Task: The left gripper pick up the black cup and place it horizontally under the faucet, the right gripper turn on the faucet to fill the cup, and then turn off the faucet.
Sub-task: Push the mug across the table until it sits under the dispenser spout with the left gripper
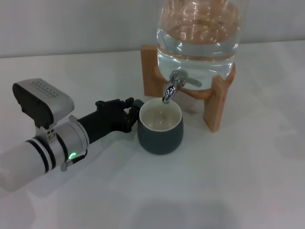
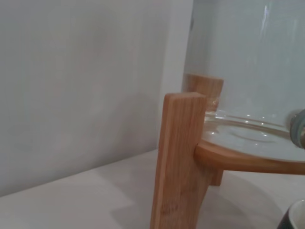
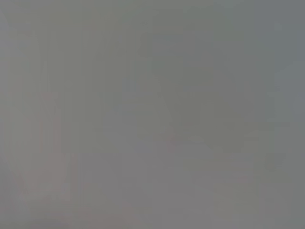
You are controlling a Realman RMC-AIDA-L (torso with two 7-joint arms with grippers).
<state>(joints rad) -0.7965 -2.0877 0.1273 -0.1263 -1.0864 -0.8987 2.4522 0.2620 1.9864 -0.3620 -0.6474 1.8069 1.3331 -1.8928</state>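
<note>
The cup [image 1: 160, 127] is standing upright on the white table, just under the faucet [image 1: 172, 87]. It is dark outside and cream inside, round-bellied, with its mouth open upward. The chrome faucet is sticking out from the glass jug, its spout pointing down into the cup and its lever lying to the right. In the left wrist view only the cup's rim [image 2: 294, 218] is showing.

A clear glass jug [image 1: 197, 36], holding water, sits in a wooden stand [image 1: 218, 102]. The stand rests on a white table [image 1: 228, 181]. A pale wall [image 2: 81, 81] rises behind the stand.
</note>
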